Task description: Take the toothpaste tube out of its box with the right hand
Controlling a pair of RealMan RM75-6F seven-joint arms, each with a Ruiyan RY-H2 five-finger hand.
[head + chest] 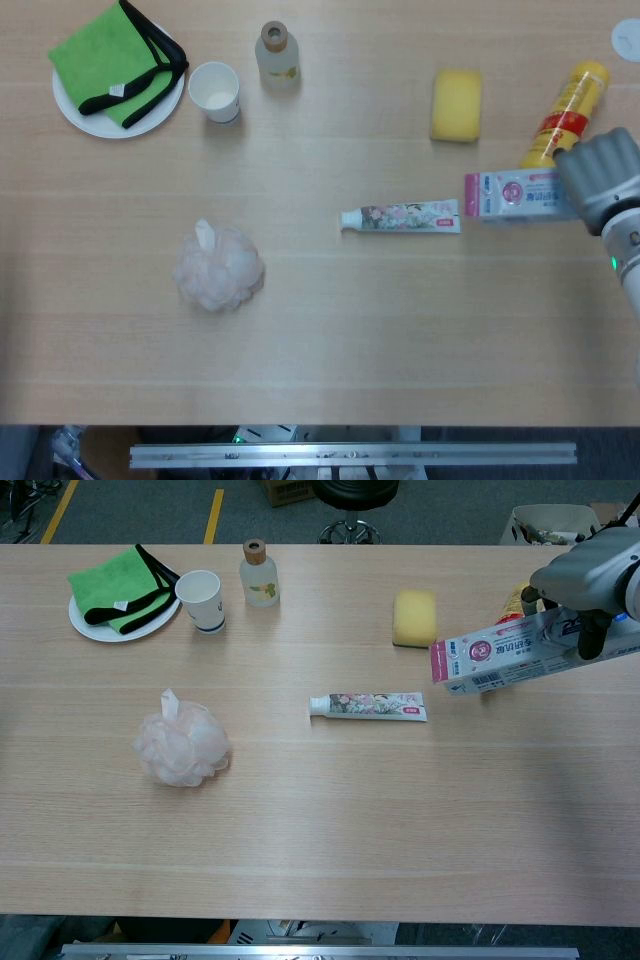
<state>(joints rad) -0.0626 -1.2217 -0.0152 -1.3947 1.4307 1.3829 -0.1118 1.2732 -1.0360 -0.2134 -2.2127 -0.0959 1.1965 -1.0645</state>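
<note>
1. Right hand (pixel 592 580): at the right edge of the table (pixel 400 810), raised above the surface, fingers wrapped around the rear part of the box; in the head view (pixel 605 180) it shows as a grey form over the box's right end.
2. Box (pixel 500 656): white and pink toothpaste carton, held by the right hand, lying nearly level with its open pink end toward the table's middle; in the head view (pixel 512 195) that end sits just beside the tube's flat end.
3. Toothpaste tube (pixel 368 706): out of the box, lying flat on the table right of centre, cap end toward the left edge, flat crimped end toward the box. Seen also in the head view (pixel 401 217). No hand touches it.
4. Left hand: not seen in either view.
5. Yellow bottle (pixel 566 112): near the far right corner, mostly behind the box and hand in the chest view.
6. Yellow sponge (pixel 415 618): toward the far edge, right of centre, well apart from the tube.
7. Pale bath pouf (pixel 180 745): left of centre, toward the near edge.
8. Clear bottle (pixel 258 573): brown cap, upright at the far edge.
9. White paper cup (pixel 200 598): upright, just left of the clear bottle.
10. White plate (pixel 88 622): far left corner, carrying a green cloth (pixel 110 585) with black trim.
</note>
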